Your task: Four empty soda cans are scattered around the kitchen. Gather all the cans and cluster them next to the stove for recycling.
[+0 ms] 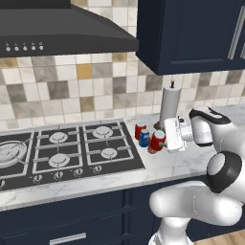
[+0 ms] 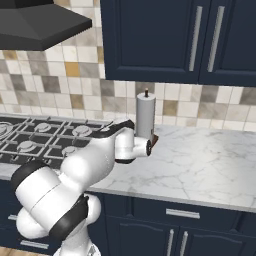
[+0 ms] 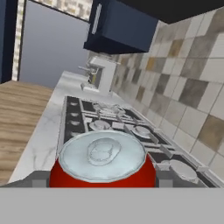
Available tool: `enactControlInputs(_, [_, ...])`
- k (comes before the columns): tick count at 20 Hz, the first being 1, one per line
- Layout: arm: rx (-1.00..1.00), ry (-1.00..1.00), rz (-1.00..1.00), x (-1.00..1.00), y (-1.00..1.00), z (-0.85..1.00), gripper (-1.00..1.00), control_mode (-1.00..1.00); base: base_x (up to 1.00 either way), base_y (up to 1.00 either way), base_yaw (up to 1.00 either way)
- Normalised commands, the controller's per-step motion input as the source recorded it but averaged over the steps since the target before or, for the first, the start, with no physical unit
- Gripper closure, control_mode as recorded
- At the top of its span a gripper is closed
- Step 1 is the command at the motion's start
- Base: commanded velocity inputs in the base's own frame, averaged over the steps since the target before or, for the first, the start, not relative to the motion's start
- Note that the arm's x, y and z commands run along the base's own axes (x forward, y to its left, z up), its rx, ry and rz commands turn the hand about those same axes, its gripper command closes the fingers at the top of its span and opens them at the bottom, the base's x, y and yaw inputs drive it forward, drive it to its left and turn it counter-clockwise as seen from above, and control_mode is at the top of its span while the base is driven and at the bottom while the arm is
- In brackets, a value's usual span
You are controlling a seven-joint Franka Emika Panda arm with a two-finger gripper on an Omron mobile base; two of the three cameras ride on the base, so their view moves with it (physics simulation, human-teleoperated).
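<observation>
The black stove fills the counter's left part. Just off its right edge stand a red soda can and a blue soda can, close together. Beside them, upright, a second red soda can sits in my gripper, which is shut on it. In the hand view this can shows its silver top between my fingertips, gripper, with the stove stretching beyond. In the right base view my arm hides the cans; the stove lies to the left.
A tall white paper towel roll stands right behind my hand. The dark range hood and navy upper cabinets hang overhead. White marble counter runs to the right.
</observation>
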Motion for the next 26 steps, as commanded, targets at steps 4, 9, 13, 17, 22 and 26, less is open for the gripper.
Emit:
enactControlInputs(4, [0.07, 0.03, 0.0, 0.07, -0.05, -0.15, 1.0, -1.0, 0.0, 0.0, 0.0])
enactControlInputs(9, [0.03, 0.01, 0.0, 0.02, -0.02, -0.18, 1.0, -1.0, 0.0, 0.0, 0.0])
enactControlInputs(13, [0.0, 0.06, -0.01, 0.0, 0.0, -0.26, 1.0, -1.0, 0.0, 0.0, 0.0])
enactControlInputs(17, [0.0, 0.07, -0.01, 0.0, 0.0, -0.24, 1.0, -1.0, 0.0, 0.0, 0.0])
enactControlInputs(22, [0.0, 0.07, -0.02, 0.0, 0.0, -0.22, 1.0, -1.0, 0.0, 0.0, 0.0])
enactControlInputs(26, [0.0, 0.08, -0.02, 0.0, 0.0, -0.19, 1.0, -1.0, 0.0, 0.0, 0.0])
